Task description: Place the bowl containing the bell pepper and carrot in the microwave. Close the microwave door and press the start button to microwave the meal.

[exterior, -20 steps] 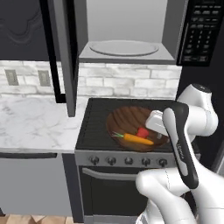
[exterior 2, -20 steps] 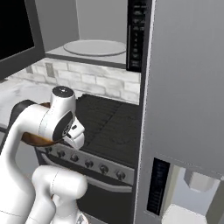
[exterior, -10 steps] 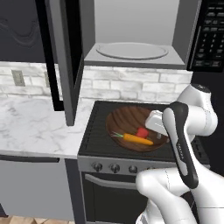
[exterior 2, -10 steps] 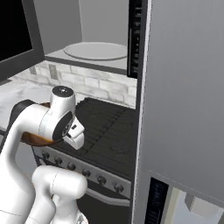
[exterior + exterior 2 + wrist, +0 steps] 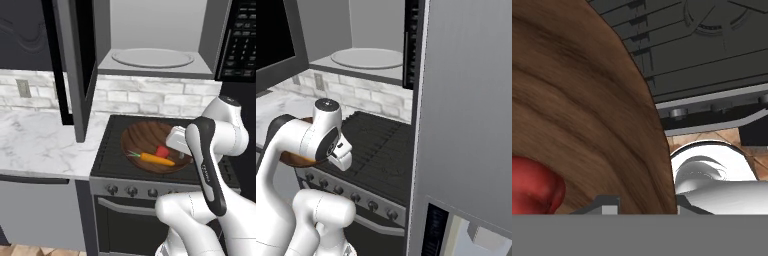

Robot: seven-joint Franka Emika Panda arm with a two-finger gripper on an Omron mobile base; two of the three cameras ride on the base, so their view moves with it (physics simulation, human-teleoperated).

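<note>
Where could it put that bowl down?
Free: the round plate inside the open microwave, and the marble counter left of the stove. Crowded: the stove's front, under the bowl and arm.

The whole scene is seen shifted in both base views, so the base has been driven. The microwave (image 5: 150,60) is now set lower and farther right in the left base view, and its button panel (image 5: 240,40) is cut by the right edge.
</note>
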